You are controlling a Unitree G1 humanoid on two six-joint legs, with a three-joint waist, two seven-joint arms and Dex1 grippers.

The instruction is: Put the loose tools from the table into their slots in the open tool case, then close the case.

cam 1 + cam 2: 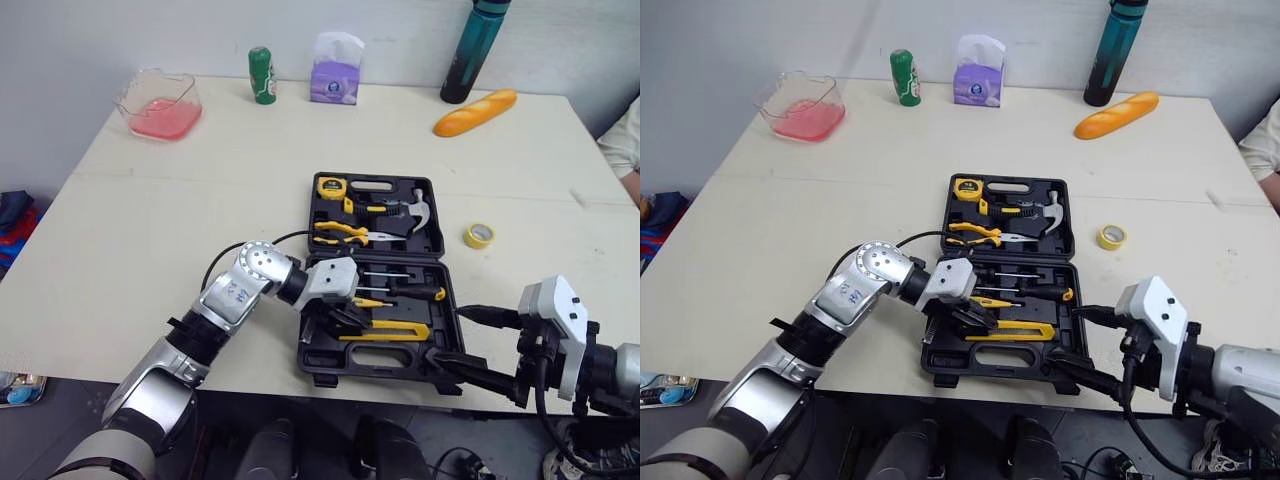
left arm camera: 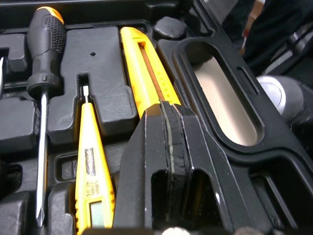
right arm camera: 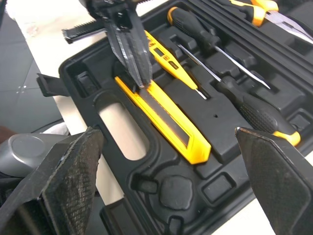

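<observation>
**Left and right eye views:** a black moulded-plastic tool case point(image 1: 432, 240) is shown lying open on a cream table point(image 1: 150, 220), near its front edge, with the lid half farther from the robot. In the lid, a yellow tape measure point(image 1: 331, 186), a steel claw hammer point(image 1: 415, 208) and yellow-handled pliers point(image 1: 340, 232) are seen seated in their recesses. The left gripper point(image 1: 335, 318) is lowered into the near half of the case. The right gripper point(image 1: 478, 342) is held at the case's near right corner, and contact with it cannot be told. A small roll of yellow tape point(image 1: 479, 235) is seen on the table just right of the lid, apart from it. **Left wrist view:** the left gripper's 2 fingers point(image 2: 171, 147) are pressed together with nothing seen between them. Their tip is set on a yellow utility knife point(image 2: 146, 73), which lies in its slot beside a yellow tester screwdriver point(image 2: 93, 161) and a black-handled screwdriver point(image 2: 46, 44). **Right wrist view:** the right gripper's 2 fingers point(image 3: 68, 171) are spread wide and empty, aimed at the same half of the case. Progress is judged as late, since nearly every slot that can be seen is filled. Only the roll of yellow tape is left outside, and whether it has a slot cannot be told. The lid is not yet closed.
</observation>
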